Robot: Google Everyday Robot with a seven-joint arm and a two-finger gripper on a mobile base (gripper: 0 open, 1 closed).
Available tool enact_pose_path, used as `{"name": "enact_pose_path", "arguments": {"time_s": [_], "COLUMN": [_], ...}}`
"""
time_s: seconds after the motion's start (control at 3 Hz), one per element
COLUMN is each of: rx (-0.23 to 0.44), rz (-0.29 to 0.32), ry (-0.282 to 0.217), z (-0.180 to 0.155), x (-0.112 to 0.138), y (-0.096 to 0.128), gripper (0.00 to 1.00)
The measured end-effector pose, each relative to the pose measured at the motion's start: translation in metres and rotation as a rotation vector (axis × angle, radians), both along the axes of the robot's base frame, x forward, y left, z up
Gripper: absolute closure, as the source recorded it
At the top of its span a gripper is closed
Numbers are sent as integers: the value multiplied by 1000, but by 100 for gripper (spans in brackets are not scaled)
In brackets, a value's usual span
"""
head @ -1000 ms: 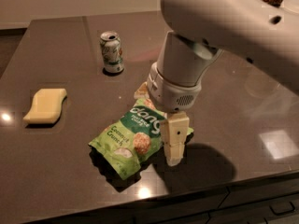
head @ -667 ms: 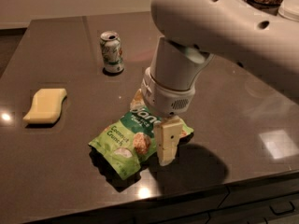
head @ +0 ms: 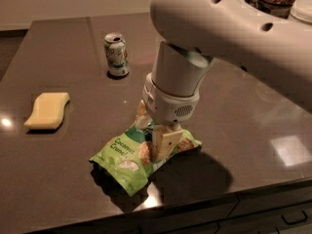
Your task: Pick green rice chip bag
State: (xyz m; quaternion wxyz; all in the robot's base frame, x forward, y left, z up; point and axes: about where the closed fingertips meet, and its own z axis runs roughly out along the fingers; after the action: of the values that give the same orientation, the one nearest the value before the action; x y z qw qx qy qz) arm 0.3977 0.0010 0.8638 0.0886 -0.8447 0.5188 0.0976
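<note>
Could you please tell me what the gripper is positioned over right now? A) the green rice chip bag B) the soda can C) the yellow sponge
A: the gripper is down at the green rice chip bag, while the soda can and the yellow sponge lie apart from it, untouched.

Dark glossy desk (head: pixel 58 179) is filling pretty much the whole shot, and it's catching bright light patches (head: pixel 290 150) near the left, front and right edges. A pale wall (head: pixel 58 1) is running behind the far edge. Dark drawers (head: pixel 273 218) are sitting under the front right corner. The gripper (head: pixel 155 138) is hanging over the front middle.
</note>
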Motion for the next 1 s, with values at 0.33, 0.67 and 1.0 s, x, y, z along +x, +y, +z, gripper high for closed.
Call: {"name": "enact_pose_path", "arguments": {"time_s": [0.33,0.67,1.0], "rx": [15,51,84], "rz": [-30,-75,-129], "ry": [-14,-16,-40], "z": [15,38,64], "x": [7,18,36], "y": [-4,-13,-24], "gripper": [95,100,100]}}
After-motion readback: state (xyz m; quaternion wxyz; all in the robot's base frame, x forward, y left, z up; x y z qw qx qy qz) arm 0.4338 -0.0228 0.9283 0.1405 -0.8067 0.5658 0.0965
